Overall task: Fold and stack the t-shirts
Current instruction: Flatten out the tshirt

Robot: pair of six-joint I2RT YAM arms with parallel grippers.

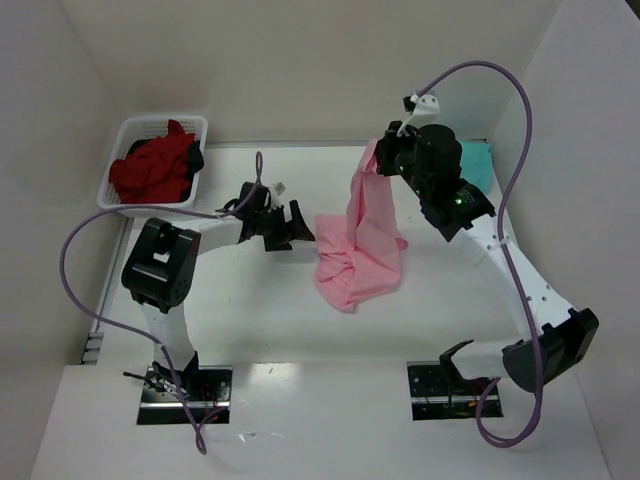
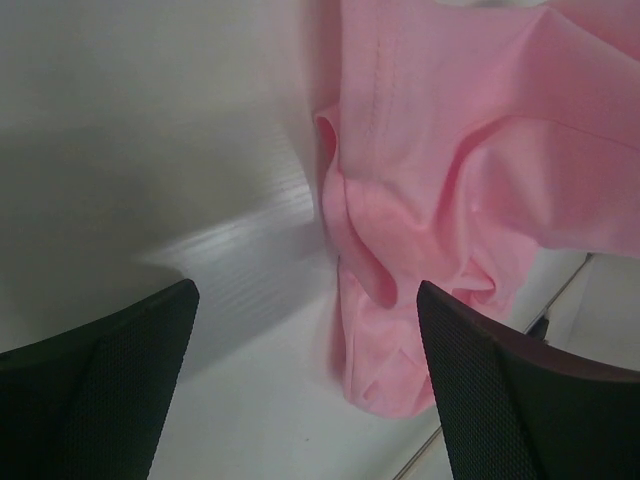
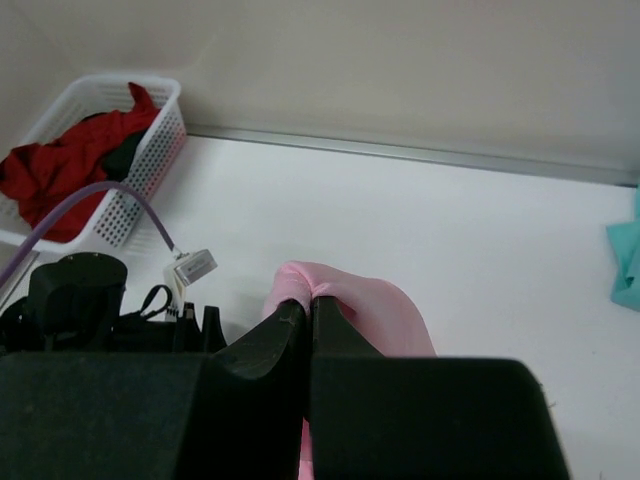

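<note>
1 pink t-shirt (image 1: 362,235): top edge pinched in the right tool (image 3: 310,305), which is pressed together and raised; lower half bunched on the bench (image 1: 250,320).
Left tool (image 1: 298,226): spread wide, low, just beside the shirt's left side, holding nothing.
Dark red t-shirts (image 1: 150,172): heaped in white basket (image 1: 140,124), far left corner.
1 teal t-shirt (image 1: 478,160): far right, on bench.

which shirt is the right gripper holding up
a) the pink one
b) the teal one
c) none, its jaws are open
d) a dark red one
A: the right gripper is shut on a pinch of the pink shirt, which hangs from it down to the table, while the dark red shirts sit in the basket and the teal shirt lies behind the arm.
</note>
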